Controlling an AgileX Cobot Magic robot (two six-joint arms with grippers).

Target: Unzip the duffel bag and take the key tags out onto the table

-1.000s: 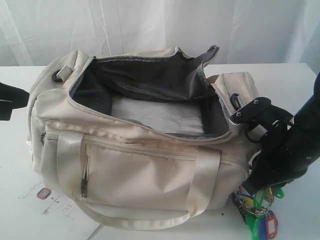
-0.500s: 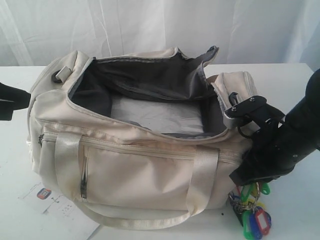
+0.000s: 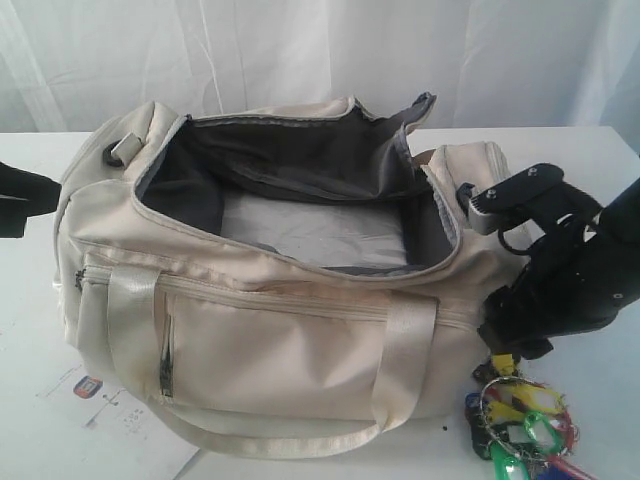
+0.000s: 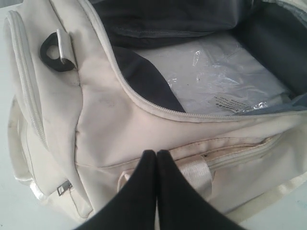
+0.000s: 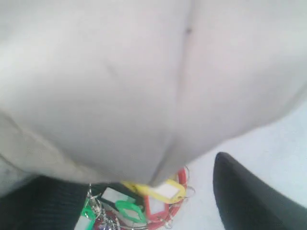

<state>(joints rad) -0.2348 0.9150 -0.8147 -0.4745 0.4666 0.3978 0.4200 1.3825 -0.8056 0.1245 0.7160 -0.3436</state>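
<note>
Plastic key tags (image 3: 522, 425) lie on the bench (image 3: 30, 340) beside the duffel bag (image 3: 290, 340), under the right gripper (image 3: 512, 348), seemingly open, which could snag and drag them when it lifts; the left gripper (image 4: 156, 155) is closed, empty.

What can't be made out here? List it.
Key tags: the exterior view's bottom edge cuts them off, so the count is unclear.
Duffel bag: blurred in the right wrist view, too close.
Paper tag: print too small in the exterior view.
</note>
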